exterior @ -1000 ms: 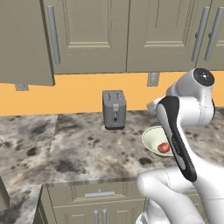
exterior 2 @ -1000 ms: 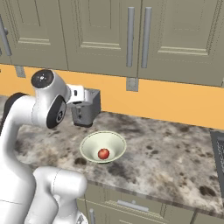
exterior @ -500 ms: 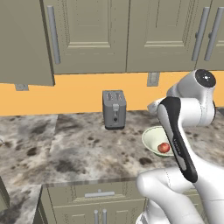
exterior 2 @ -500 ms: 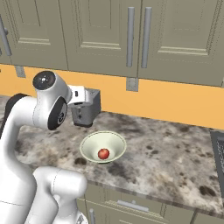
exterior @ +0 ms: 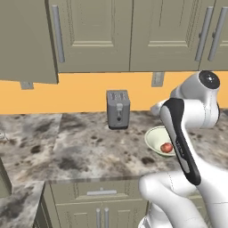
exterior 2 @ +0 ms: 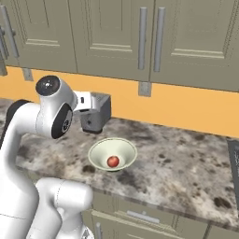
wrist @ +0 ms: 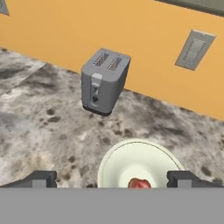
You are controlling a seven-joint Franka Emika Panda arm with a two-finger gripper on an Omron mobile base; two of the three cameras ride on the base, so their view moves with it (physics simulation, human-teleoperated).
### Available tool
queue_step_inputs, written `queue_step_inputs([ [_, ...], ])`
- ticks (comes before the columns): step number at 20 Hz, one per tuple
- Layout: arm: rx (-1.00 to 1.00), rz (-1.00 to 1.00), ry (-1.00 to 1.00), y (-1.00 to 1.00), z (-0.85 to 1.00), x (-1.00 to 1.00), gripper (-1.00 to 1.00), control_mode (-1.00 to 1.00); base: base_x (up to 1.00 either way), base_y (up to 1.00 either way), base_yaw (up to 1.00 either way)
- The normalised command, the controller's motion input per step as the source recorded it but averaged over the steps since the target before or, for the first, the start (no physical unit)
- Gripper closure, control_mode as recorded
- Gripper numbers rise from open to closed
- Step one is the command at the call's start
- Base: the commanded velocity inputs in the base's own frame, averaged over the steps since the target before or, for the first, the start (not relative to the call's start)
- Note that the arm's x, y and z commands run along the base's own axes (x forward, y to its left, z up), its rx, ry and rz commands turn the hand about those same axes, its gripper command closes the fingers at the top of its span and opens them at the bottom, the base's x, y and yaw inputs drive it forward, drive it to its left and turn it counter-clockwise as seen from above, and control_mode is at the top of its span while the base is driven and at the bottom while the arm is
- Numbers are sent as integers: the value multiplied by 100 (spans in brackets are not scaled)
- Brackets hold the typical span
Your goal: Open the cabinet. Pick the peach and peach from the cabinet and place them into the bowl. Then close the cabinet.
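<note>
The gripper [wrist: 111,179] is positioned above the bowl [wrist: 114,162], with both finger tips [wrist: 41,178] spread to full width and nothing between them. The bowl sits on the counter [exterior 2: 186,163], about midway between the wall and the front edge and just in front of the grey toaster [wrist: 104,80].

One reddish peach [exterior 2: 112,161] lies at the bottom of the bowl. This placement is consistent with a drop from directly overhead; the shallow curved wall keeps the fruit centred and prevents it from rolling out.

The second, orange-yellow peach cannot be located in these views. It is judged to be inside the cabinet.

Cabinet [exterior 2: 149,39] status: the two doors above the bowl appear shut in the right base view. In the left base view, a door [exterior: 26,40] at the far left appears to stand swung outward; whether this belongs to the target cabinet cannot be confirmed.

Estimated progress: roughly half of the transfer complete. The next step calls for reaching back up toward the cabinet shelf with the gripper spread wide, ready for the remaining fruit.
</note>
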Motion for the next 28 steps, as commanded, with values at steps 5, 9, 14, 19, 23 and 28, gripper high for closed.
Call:
queue_step_inputs([
  [5,0,0,0,0,0,0,-100,100,-54,20,25],
  [9,0,0,0,0,0,0,-100,100,-20,14,35],
  [14,0,0,0,0,0,0,-100,100,-2,8,47],
  [19,0,0,0,0,0,0,-100,100,-8,1,55],
  [23,0,0,0,0,0,0,-100,100,-23,15,59],
  [28,0,0,0,0,0,0,-100,100,-31,10,52],
])
